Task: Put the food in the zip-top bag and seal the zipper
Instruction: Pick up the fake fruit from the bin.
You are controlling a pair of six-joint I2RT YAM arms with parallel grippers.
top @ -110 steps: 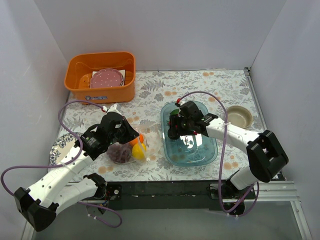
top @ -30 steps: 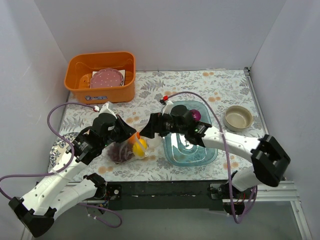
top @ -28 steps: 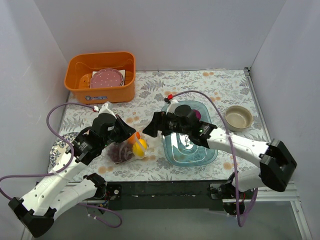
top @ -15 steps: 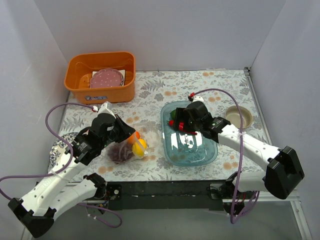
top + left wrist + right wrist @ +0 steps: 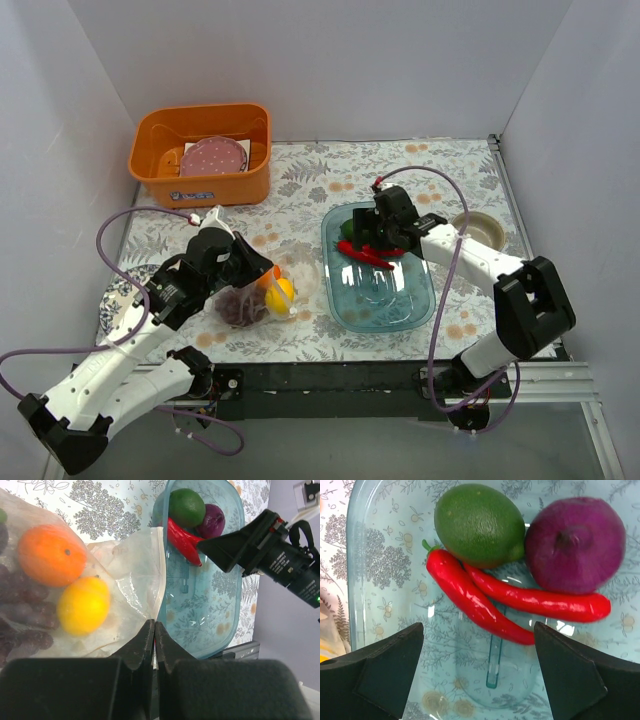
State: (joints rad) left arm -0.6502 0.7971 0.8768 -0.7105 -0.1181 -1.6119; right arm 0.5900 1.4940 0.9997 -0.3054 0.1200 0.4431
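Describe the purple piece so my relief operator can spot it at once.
Find the translucent blue tray on the right half of the table; its far end holds four pieces. The purple piece lies beside the green fruit and two red chilies. It alone is round and purple; its neighbours are green or long and red.

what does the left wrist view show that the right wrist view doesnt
Only the left wrist: the clear bag holding an orange, a lemon and grapes, its edge pinched in the shut left claw. Only the right wrist: both red chilies in full, framed by the open right claw. Both: the blue tray, a green lime, a purple onion.
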